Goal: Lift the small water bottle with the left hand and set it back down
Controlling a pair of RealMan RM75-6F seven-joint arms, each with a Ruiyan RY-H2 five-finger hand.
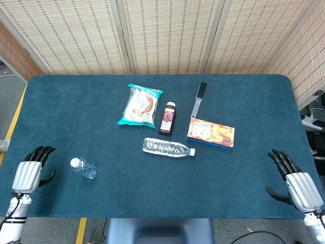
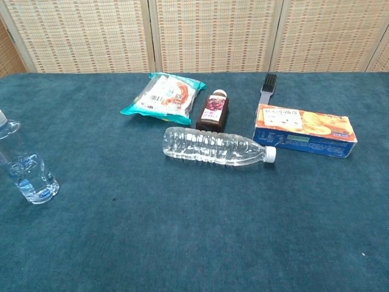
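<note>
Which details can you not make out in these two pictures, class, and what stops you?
- Small water bottle: chest view, cap cut off by the left edge.
- Left hand and right hand: outside the chest view's frame.
- Wording on the dark bottle and the snack box: too small in both views.
- Brush: chest view, its lower end hidden behind the box.

small water bottle [image 1: 84, 168] beside left hand [image 1: 31, 173], large bottle [image 1: 167, 147] probably lying mid-table

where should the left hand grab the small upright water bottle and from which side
Grip the small water bottle around its clear body, below the white cap. It stands upright, so a sideways wrap suits it. Come from its left, where the open left hand already waits beside it.
</note>
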